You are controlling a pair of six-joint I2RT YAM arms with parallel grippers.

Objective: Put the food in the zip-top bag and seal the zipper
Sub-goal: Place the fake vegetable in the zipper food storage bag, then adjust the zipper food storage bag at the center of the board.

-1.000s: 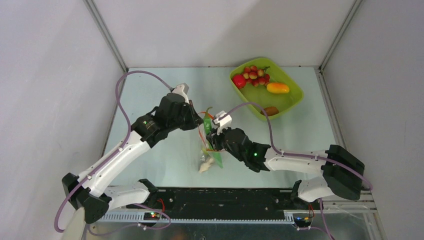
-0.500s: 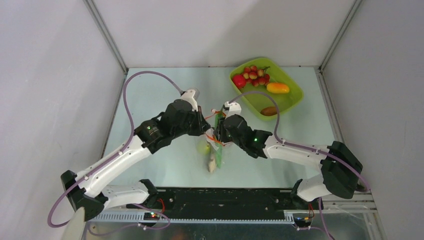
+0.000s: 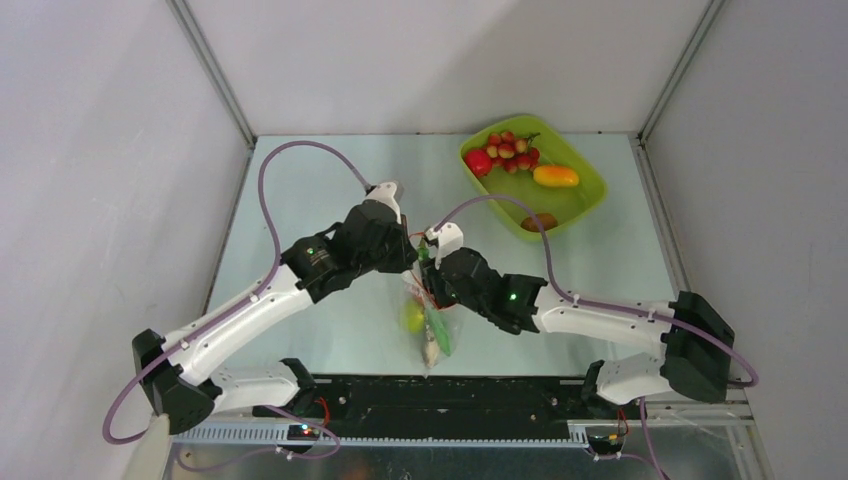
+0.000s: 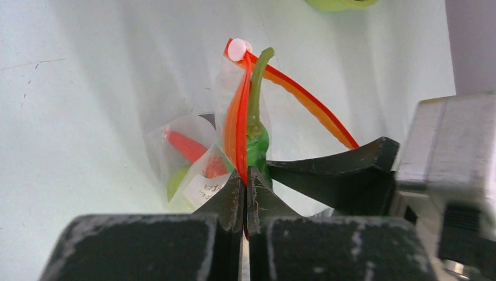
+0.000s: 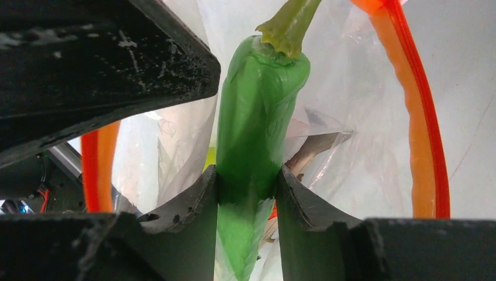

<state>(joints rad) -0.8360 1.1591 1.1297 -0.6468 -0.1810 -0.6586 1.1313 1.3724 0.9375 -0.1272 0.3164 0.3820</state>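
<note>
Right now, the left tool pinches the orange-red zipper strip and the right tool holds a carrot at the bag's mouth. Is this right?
One thing is wrong: the right tool holds the green chili, not a carrot, as the right wrist view shows. The left tool does pinch the zipper strip.

Bright diffuse light; soft shadows; sheen on zip-top bag (image 5: 362, 117); blurred wrist foregrounds

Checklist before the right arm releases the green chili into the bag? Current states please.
1. Left gripper: fingers shut on zipper: ok.
2. Right gripper: fingers shut on green chili: ok.
3. Chili between the zipper's two strips: ok.
4. Chili fully inside zip-top bag: not ok.
5. Tray emptied: not ok; grapes, apple, mango, kiwi lie in it.
</note>
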